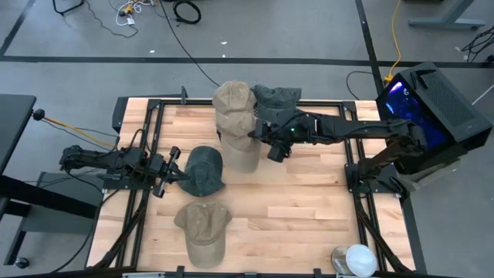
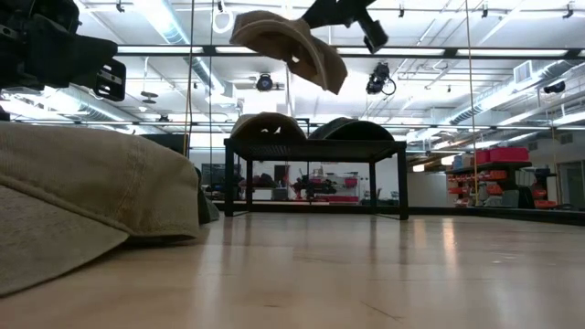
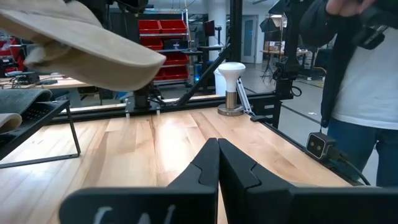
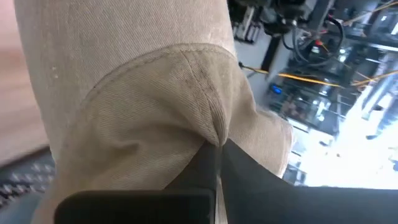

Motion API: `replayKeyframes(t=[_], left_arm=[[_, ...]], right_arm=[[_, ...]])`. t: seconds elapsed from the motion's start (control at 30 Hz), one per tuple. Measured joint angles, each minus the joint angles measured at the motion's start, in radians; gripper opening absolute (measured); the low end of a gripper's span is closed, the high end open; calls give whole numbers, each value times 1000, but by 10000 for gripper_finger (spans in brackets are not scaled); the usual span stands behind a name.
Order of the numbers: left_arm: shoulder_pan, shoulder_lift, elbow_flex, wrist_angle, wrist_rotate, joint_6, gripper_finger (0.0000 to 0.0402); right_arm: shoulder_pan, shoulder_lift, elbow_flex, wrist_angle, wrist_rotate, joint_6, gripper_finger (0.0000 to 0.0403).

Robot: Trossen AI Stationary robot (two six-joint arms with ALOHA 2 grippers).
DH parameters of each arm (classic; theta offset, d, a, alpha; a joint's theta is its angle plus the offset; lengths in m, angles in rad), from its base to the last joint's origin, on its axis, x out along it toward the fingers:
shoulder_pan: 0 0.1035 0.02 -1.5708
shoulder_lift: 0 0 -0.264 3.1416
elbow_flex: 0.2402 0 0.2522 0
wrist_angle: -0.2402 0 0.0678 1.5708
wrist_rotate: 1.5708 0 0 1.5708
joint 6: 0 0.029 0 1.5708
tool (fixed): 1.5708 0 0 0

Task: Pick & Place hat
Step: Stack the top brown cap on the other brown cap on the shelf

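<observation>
right gripper: I see it (image 4: 214,155) pinched shut on a fold of the tan hat (image 4: 155,106), fabric bunched right at the fingertips. From overhead it (image 1: 262,139) sits over the far-middle of the table, arm reaching in from the right side.
held hat: tan cap (image 1: 241,143), lifted clear of the wood. Low view shows it (image 2: 292,46) hanging in the air above the black rack (image 2: 315,146), tilted, brim drooping.
left gripper: I read it (image 3: 217,155) as fully closed, fingers pressed together, nothing between them. Overhead it (image 1: 174,166) is raised at the left side of the table, just beside the dark green hat (image 1: 204,171); it doesn't touch.
rack: black wire stand near the far edge; one tan hat (image 1: 230,99) and one dark hat (image 1: 276,98) on it. Low view shows both domes side by side on top.
other hats: second tan cap (image 1: 204,228) flat on the table (image 1: 309,208) near the front edge, well apart from the held one. It fills the left foreground in the low view (image 2: 82,201).
misc: white mushroom-shaped object on a round base (image 1: 359,259) at the front right corner, also seen from the left wrist (image 3: 232,81).
person: someone in a white shirt and jeans (image 3: 360,93) stands beside the table in the left wrist view.
</observation>
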Motion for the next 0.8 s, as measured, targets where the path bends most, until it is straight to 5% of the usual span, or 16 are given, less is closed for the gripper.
replayKeyframes(t=[0.8], left_arm=[[0,0,0,0,0,0,3]], right_arm=[[-150,9,0,200,16,-149,4]])
